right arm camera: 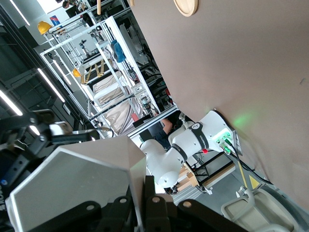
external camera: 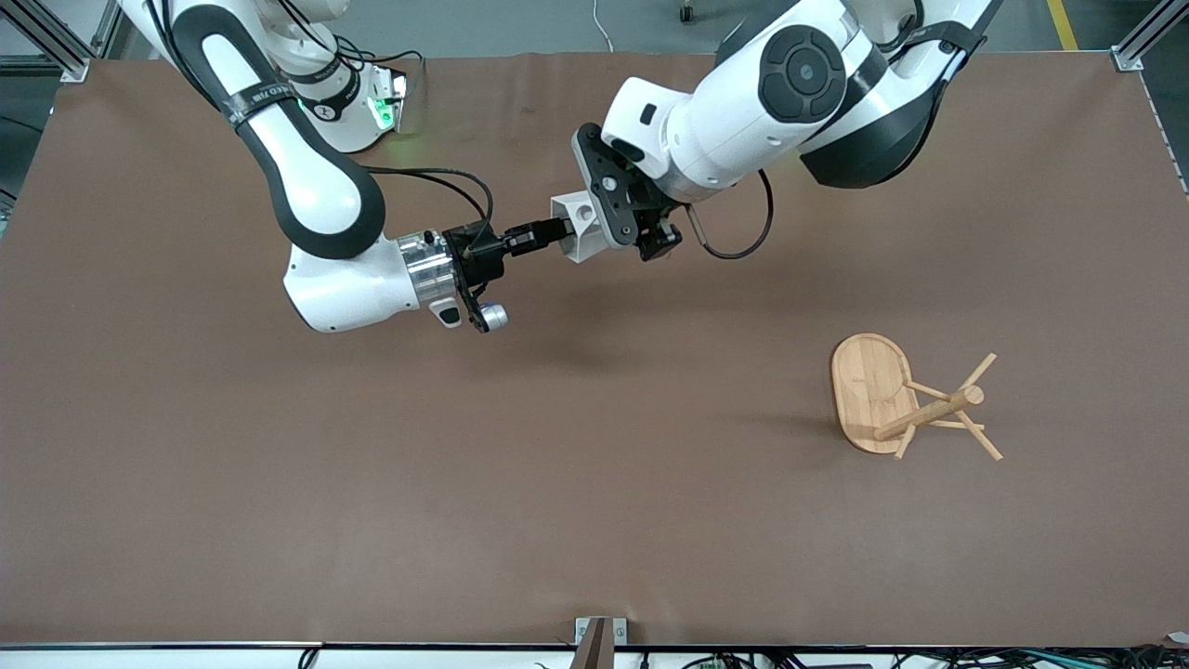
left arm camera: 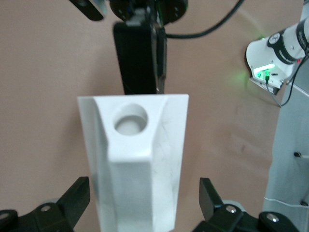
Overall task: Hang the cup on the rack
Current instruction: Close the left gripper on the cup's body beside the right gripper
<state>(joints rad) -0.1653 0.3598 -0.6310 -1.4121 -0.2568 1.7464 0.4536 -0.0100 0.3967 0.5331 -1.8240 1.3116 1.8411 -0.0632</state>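
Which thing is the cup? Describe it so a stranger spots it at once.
Find the brown table, then the spot above its middle where the two arms meet. Between the right claw, shut on it, and the left claw hangs the cup: white, faceted, with a round hole, unlike the bamboo rack.

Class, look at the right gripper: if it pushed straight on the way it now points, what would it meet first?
The right gripper already grips the cup; pushing on, it would probably drive the cup into the left gripper, whose open fingers flank it.
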